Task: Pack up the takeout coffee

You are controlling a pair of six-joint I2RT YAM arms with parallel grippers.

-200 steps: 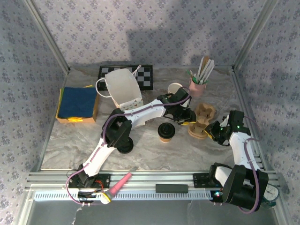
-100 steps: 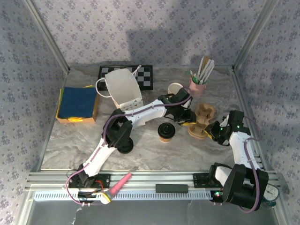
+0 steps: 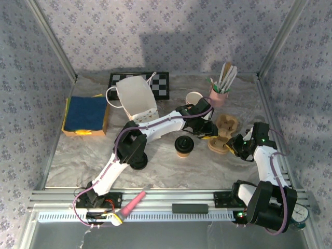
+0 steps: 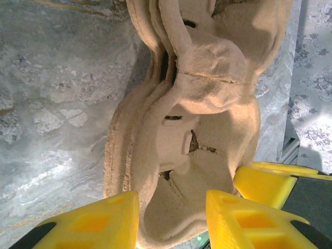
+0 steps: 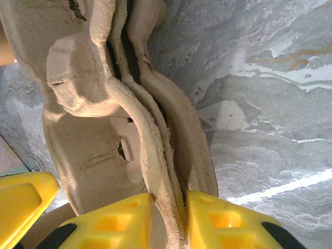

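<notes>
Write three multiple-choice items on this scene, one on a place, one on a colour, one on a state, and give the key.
1. Where does the open paper cup stand?
A. at the near edge
B. at the far side, next to the pink holder
C. in the far left corner

2. What colour is the lid of the lidded cup?
A. white
B. pink
C. black

3. How is the right gripper?
A. open in the air
B. shut on a spoon
C. shut on the edge of the stacked pulp carriers

Key: 1 B, the top view shows it next to the holder; 2 C, its top is black from above; 3 C, the right wrist view shows its jaws pinching the layered edge.
</notes>
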